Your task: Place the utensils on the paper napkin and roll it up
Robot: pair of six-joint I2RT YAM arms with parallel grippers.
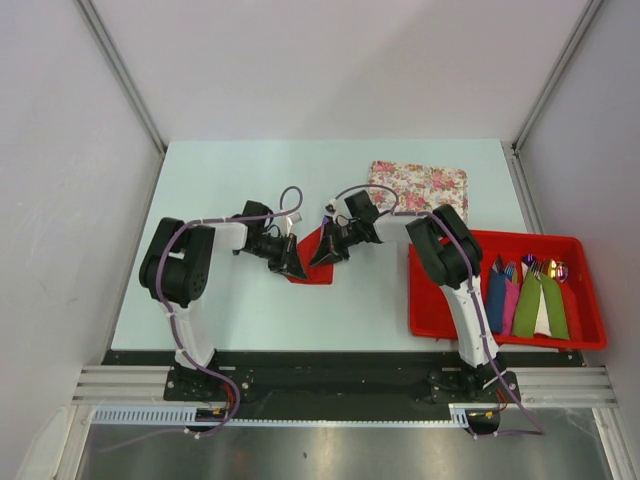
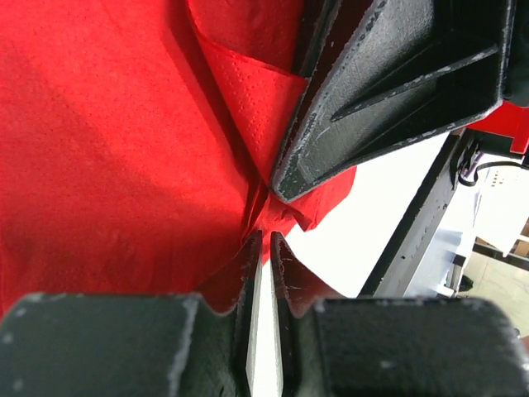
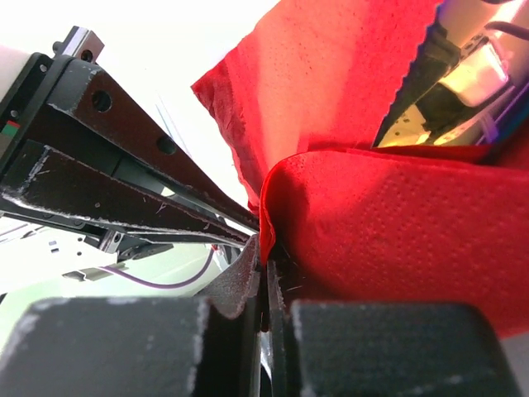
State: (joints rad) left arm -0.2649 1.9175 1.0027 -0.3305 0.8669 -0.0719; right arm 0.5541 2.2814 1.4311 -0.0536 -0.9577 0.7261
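1 paper napkin (image 3: 397, 240) | thin, dimpled, creased | pinched by right gripper (image 3: 264, 250)

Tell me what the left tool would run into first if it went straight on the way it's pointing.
The paper napkin, whose red sheet is right at the tips of the left tool. Just beyond, the right tool points back at it and would likely come next; depth is unclear.

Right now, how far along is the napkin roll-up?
Done: nothing confirmed. In hand: right hand pinches the paper napkin, bunched mid-table; left hand appears to grip it. To do: the only cutlery in view sits in the red tray, none on the napkin. Loading and rolling remain.
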